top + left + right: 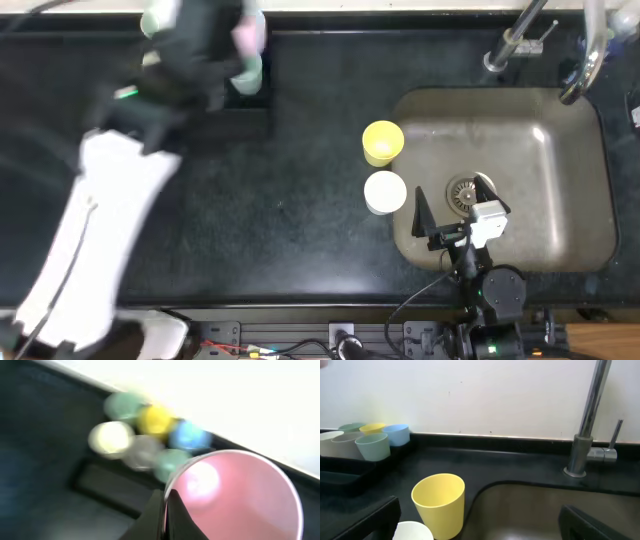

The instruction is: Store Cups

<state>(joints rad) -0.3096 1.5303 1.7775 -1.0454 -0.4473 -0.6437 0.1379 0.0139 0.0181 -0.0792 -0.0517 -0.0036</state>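
The pink cup [235, 495] hangs in the left gripper [166, 510], its rim pinched between the fingers, mouth open toward the wrist. Just past that gripper six cups stand upright and bunched together in a black tray [350, 477]: a green cup [122, 405], yellow [156, 419], blue [189, 436], white [111, 437], grey [144, 452] and another green [170, 462]. A loose yellow cup [439, 502] stands upright, mouth up, ahead and to the left of the right gripper [479, 507]. A loose white cup [412, 531], also mouth up, stands just beside the yellow one, nearer that gripper.
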